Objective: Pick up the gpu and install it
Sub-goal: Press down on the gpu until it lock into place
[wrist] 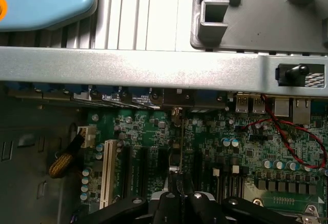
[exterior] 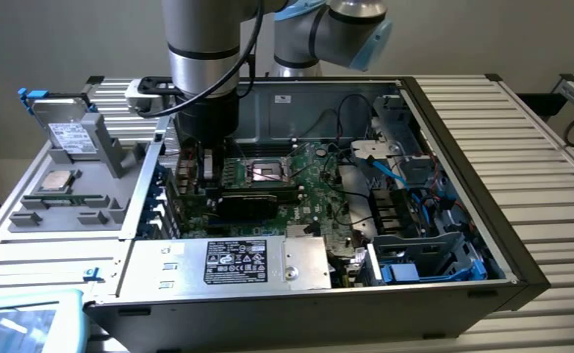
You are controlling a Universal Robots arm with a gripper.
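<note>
A: What is seen nearest the wrist camera?

B: The black two-fingered gripper [wrist: 177, 196], closed on the thin green-edged gpu card [wrist: 180, 147], which is held edge-on and upright over the large green motherboard [wrist: 154, 147], at its expansion slots.

A: And beyond that?

B: The grey metal computer case [exterior: 463, 132] is lying open, with the silver arm [exterior: 203, 66] reaching down into it; a grey parts tray [exterior: 61, 206] is set beside it.

Arm [exterior: 204, 66] filled the case's [exterior: 463, 132] rear corner. Case wall [wrist: 164, 65] close behind the slots [wrist: 141, 170]; cables [exterior: 350, 118] crossed the motherboard [exterior: 311, 187]. Grey tray [exterior: 71, 198] stood outside.
</note>
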